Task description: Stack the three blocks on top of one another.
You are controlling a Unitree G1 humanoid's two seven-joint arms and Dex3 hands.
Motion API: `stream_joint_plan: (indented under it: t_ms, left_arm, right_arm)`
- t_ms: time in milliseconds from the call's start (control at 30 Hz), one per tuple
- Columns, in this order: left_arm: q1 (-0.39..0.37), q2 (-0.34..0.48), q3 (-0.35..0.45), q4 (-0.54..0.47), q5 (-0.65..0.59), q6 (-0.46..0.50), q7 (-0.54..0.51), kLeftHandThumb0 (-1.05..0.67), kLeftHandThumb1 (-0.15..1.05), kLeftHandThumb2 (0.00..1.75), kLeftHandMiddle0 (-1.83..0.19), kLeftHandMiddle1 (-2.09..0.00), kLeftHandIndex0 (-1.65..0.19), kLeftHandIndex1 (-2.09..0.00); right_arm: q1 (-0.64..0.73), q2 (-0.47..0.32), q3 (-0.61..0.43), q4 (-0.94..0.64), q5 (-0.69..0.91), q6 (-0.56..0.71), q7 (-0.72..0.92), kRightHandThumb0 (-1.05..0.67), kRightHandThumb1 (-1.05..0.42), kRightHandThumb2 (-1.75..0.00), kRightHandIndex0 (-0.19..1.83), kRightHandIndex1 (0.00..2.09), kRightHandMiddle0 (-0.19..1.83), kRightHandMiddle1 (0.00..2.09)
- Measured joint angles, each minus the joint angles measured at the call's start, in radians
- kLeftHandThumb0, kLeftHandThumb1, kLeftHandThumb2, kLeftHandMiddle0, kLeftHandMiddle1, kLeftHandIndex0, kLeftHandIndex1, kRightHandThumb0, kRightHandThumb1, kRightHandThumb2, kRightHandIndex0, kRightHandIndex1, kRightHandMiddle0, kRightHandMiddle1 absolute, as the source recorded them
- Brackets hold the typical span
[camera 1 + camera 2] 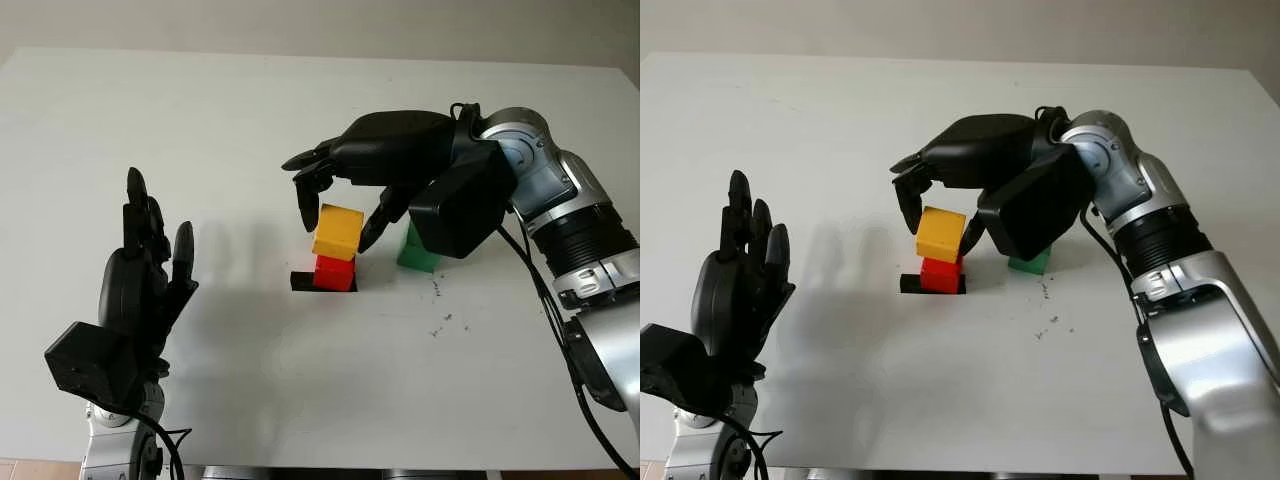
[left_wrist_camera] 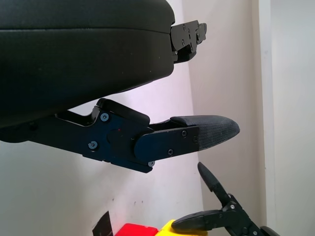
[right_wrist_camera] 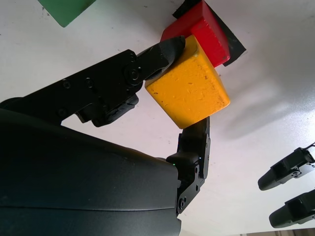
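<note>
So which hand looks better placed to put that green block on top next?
Probably the right hand: it grips the yellow block on the red block, and the green block sits just beside it. The left hand, open, is raised at the table's near left, farther away.

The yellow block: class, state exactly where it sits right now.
The yellow block sits on the red block near the table's middle, gripped by the right hand, with the green block just to its right.
</note>
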Motion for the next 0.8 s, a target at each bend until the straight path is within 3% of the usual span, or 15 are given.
stream_joint_plan:
  t_ms: [800]
  left_arm:
    - [0.022, -0.018, -0.008, -0.015, 0.014, 0.01, 0.014, -0.65, 1.05, 0.55, 0.19, -0.01, 0.19, -0.01]
  right_arm:
    - [-0.008, 0.0, 0.005, 0.011, -0.005, -0.031, 0.023, -0.41, -0.95, -0.06, 0.15, 0.04, 0.35, 1.4]
